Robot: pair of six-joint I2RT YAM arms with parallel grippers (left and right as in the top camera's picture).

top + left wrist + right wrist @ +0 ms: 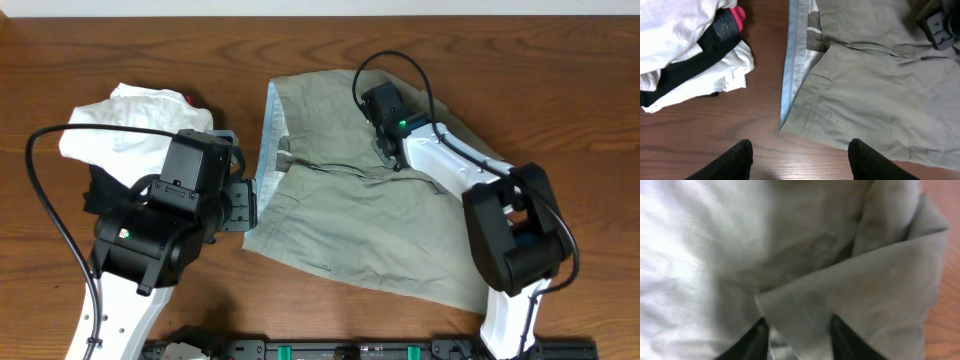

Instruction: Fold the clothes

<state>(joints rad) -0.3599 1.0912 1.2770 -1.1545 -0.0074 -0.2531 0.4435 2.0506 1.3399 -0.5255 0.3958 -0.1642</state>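
The left arm [150, 240] bends in from the near left, the left end effector [802, 162] held high with fingers [735, 160] partly open and empty, while the right arm [450, 170] stretches forward, the right end effector [797, 340] pointing down with fingers [752, 340] partly apart.

In the right wrist view the shorts [805, 255] are blurred and fill the picture. The right gripper's [797, 330] fingers [752, 342] are cut off by the bottom edge, and whether they pinch the fold between them cannot be told. From overhead the left arm [160, 225] hides part of the pile [130, 125] near the table's [330, 40] left edge. In the left wrist view pile and shorts run past the top edge.
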